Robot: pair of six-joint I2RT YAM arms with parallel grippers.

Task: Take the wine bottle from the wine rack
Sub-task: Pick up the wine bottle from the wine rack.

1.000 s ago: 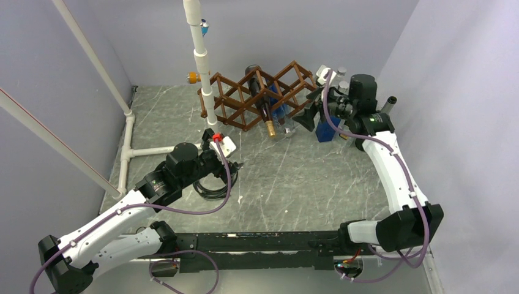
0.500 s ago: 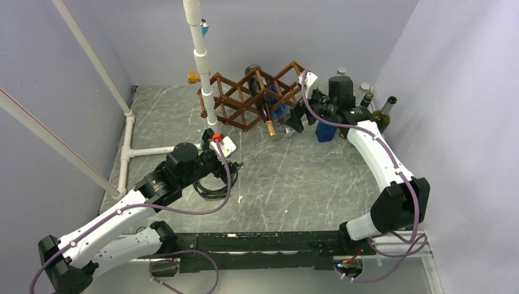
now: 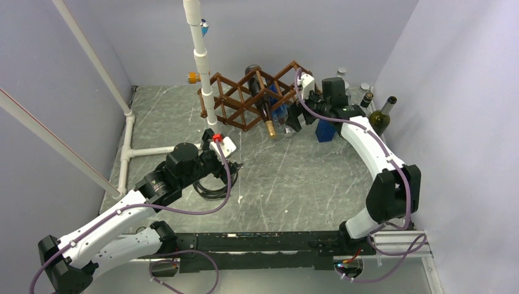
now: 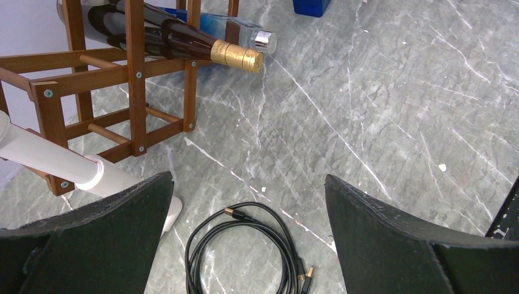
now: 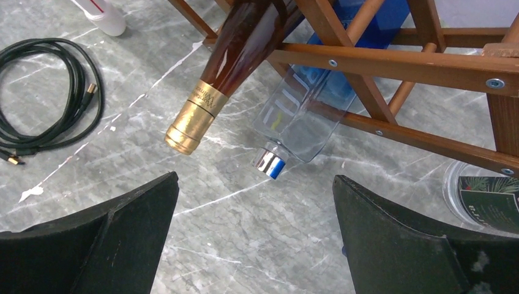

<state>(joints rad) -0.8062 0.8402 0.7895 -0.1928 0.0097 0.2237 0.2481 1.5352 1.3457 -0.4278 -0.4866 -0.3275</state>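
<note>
Right wrist view: the right pincer (image 5: 257, 245) is spread wide, gripping nothing, hovering just in front of the wine bottle (image 5: 242, 43). The bottle's lying in the wine rack (image 5: 379, 64), gold-capped neck sloping down and out toward the arms. The left pincer (image 4: 245, 245) is wide too, and empty.

A coiled black cable (image 5: 79, 79) lies on the marble table (image 4: 398, 122) near white pipes (image 4: 55, 159).

The wine bottle (image 3: 264, 114) lies in the wine rack (image 3: 240, 105), right hand (image 3: 294, 120) just beside.

White arm links (image 3: 373, 144), black joints (image 3: 183, 160), purple cables (image 3: 229, 177)
</note>
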